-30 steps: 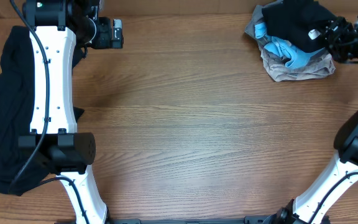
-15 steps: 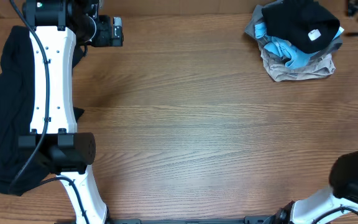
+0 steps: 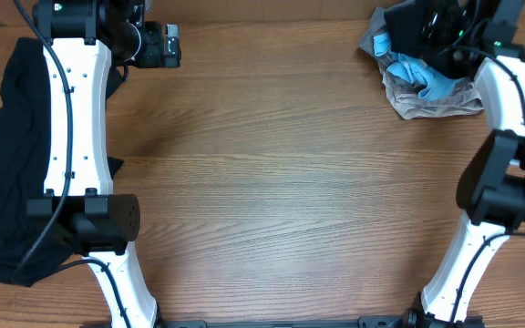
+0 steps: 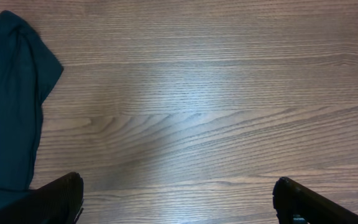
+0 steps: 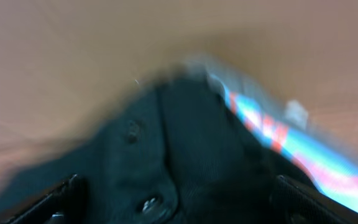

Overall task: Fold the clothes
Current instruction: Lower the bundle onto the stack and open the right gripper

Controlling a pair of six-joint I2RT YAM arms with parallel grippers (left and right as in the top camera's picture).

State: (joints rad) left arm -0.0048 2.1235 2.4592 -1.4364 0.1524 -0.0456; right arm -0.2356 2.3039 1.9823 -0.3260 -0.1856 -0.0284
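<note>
A pile of clothes lies at the table's far right: a black shirt (image 3: pixel 415 29) on top, a light blue printed garment (image 3: pixel 427 80) and a beige garment (image 3: pixel 437 102) under it. My right gripper (image 3: pixel 454 36) hovers over this pile, open; its blurred wrist view shows the black shirt (image 5: pixel 166 143) between the spread fingers and the light blue garment (image 5: pixel 303 143) at right. A second large black shirt (image 3: pixel 3 173) lies spread at the left edge, partly under the left arm, also in the left wrist view (image 4: pixel 8 106). My left gripper (image 4: pixel 179 199) is open and empty above bare wood.
The wooden table (image 3: pixel 290 182) lies between the two heaps. The left arm's white links (image 3: pixel 76 118) run over the left shirt. The right arm (image 3: pixel 504 182) rises along the right edge.
The right arm swung away from the pile, then came back over the pile's black shirt. The left arm and both heaps have not moved.
</note>
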